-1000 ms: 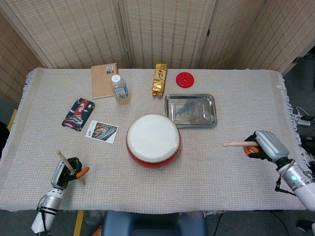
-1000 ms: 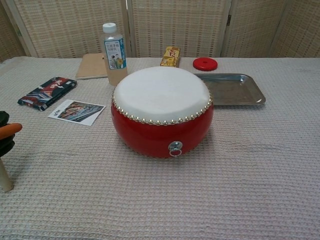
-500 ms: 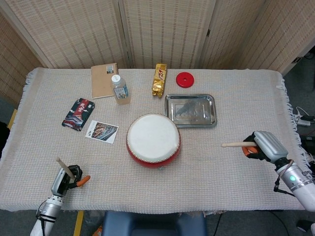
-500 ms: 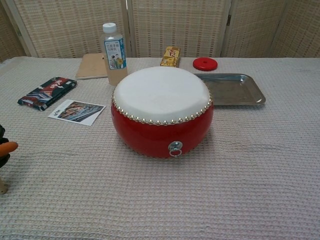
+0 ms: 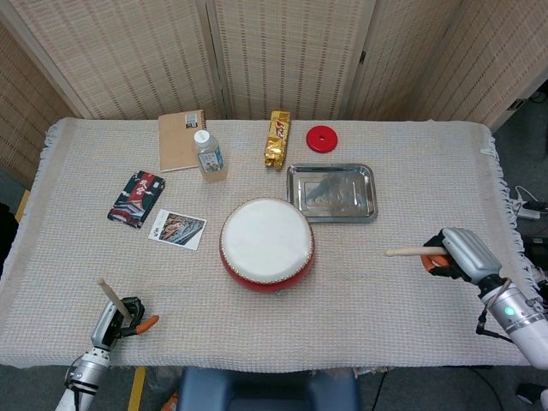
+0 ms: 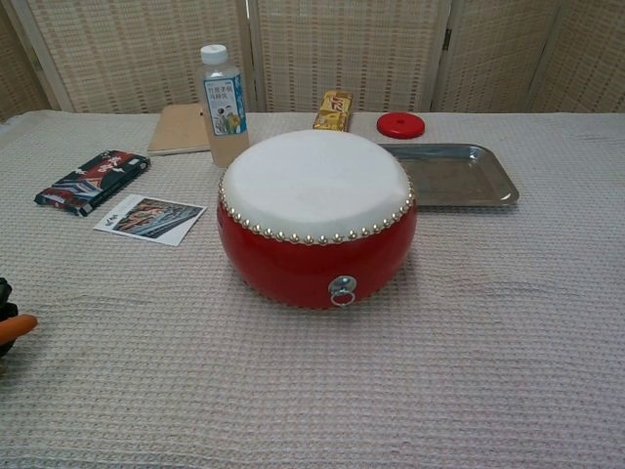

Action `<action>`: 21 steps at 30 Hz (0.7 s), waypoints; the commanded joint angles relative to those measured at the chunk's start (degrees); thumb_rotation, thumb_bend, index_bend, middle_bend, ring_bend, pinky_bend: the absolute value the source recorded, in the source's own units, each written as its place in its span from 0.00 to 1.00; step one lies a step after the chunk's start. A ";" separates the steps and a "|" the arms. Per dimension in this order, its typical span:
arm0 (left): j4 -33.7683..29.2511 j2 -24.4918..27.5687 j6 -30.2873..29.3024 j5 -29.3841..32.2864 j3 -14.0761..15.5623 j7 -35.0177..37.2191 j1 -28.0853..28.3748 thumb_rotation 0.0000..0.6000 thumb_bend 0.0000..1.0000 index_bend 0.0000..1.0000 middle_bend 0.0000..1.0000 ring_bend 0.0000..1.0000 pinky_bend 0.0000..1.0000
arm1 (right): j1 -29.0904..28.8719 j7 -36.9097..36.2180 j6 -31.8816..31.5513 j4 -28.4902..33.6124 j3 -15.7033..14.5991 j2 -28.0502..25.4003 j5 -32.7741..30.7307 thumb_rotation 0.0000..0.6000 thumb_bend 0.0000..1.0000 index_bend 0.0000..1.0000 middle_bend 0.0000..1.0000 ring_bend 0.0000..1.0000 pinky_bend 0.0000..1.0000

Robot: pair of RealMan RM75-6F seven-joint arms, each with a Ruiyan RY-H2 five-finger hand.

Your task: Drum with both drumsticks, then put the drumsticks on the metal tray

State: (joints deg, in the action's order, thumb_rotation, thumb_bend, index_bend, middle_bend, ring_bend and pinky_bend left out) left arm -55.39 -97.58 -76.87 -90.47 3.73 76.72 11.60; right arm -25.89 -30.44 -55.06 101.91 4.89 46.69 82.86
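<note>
Now each robot hand grips a drumstick: left robot hand (image 5: 116,318) near the table's front corner, right robot hand (image 5: 458,254) well right of the red drum (image 5: 266,244). Both should swing inward and strike the white drumhead squarely, clear of the metal tray (image 5: 331,192) behind it.

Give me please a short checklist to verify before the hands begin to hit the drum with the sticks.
1. Left hand holds the left drumstick: ok.
2. Right hand holds the right drumstick: ok.
3. Drum head bare, nothing on it: ok.
4. Hands within striking range: not ok; both sit near the table edges, away from the drum.
5. Metal tray free for the sticks later: ok.
6. Bottle clear of the swing path: cannot tell; it stands close behind the drum.
</note>
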 commanded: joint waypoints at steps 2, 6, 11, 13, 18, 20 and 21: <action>2.84 -1.76 0.53 0.24 0.18 0.66 -0.20 1.00 0.23 0.86 0.95 0.83 0.82 | 0.04 0.12 -0.02 0.14 0.06 -0.10 -0.09 1.00 0.86 1.00 1.00 1.00 1.00; 5.39 -2.97 0.87 0.45 0.05 -0.41 -0.18 1.00 0.26 0.93 1.00 0.93 0.99 | 0.02 0.37 0.23 0.35 0.02 -0.16 -0.16 1.00 0.86 1.00 1.00 1.00 1.00; 8.73 -3.94 0.06 -0.43 0.41 -5.50 -0.09 1.00 0.36 1.00 1.00 1.00 1.00 | 0.04 0.52 0.61 0.41 -0.13 -0.10 -0.29 1.00 0.86 1.00 1.00 1.00 1.00; 10.05 -3.94 -0.90 -1.04 0.51 -8.86 -0.01 1.00 0.37 1.00 1.00 1.00 1.00 | 0.06 0.49 0.73 0.42 -0.18 -0.10 -0.26 1.00 0.86 1.00 1.00 1.00 1.00; 11.00 -1.61 -3.00 -2.96 0.97 -17.38 0.85 1.00 0.38 1.00 1.00 1.00 1.00 | 0.09 0.17 0.92 0.15 -0.31 -0.01 -0.03 1.00 0.86 1.00 1.00 1.00 1.00; 10.35 0.12 -3.99 -3.44 0.67 -21.13 1.40 1.00 0.38 1.00 1.00 1.00 1.00 | -0.08 0.04 1.37 -0.10 -0.40 0.16 0.05 1.00 0.86 1.00 1.00 1.00 1.00; 9.86 1.10 -4.30 -3.60 0.48 -22.99 1.73 1.00 0.38 1.00 1.00 1.00 1.00 | -0.24 0.00 1.69 -0.16 -0.44 0.23 0.12 1.00 0.86 1.00 1.00 1.00 1.00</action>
State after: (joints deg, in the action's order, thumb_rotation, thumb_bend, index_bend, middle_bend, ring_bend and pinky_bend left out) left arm -45.13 -98.99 -79.57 -93.00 4.43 58.39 12.40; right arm -26.01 -30.39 -53.57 101.84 4.50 46.84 82.92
